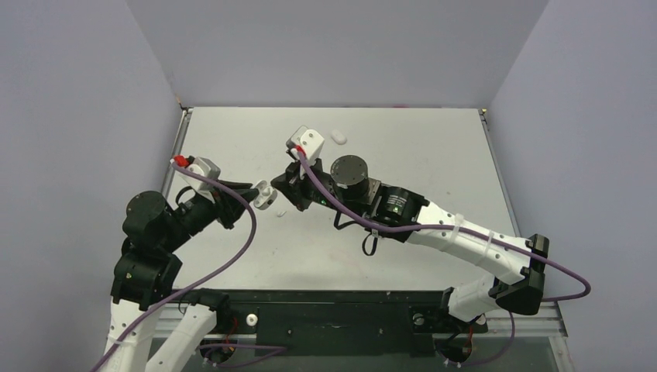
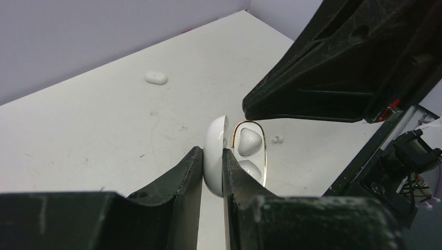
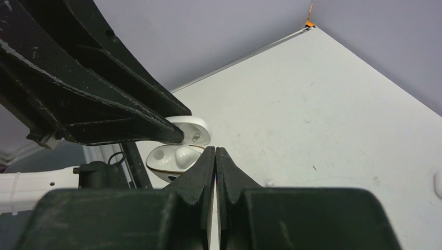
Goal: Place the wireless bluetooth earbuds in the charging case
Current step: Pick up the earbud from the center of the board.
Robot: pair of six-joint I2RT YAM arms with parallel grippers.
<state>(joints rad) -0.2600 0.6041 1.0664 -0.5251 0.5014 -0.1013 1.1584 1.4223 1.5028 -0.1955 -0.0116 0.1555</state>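
The charging case (image 2: 215,156) is small, glossy and white, and it hangs open above the table. My left gripper (image 2: 212,155) is shut on its lid. The gold-rimmed base (image 3: 167,159) faces my right gripper (image 3: 215,151), which is shut with nothing between its fingers, its tips just beside the base's rim. One white earbud (image 2: 249,140) sits in a socket; the socket beside it looks empty. A smooth white oval thing lies on the table farther back. From above, the case (image 1: 264,194) is between my left gripper (image 1: 254,191) and right gripper (image 1: 280,183).
Tiny white bits (image 2: 278,139) lie on the table below the case, also seen as a speck (image 3: 269,183) near my right fingers. The white oval thing lies toward the back wall. Grey walls close the table on three sides.
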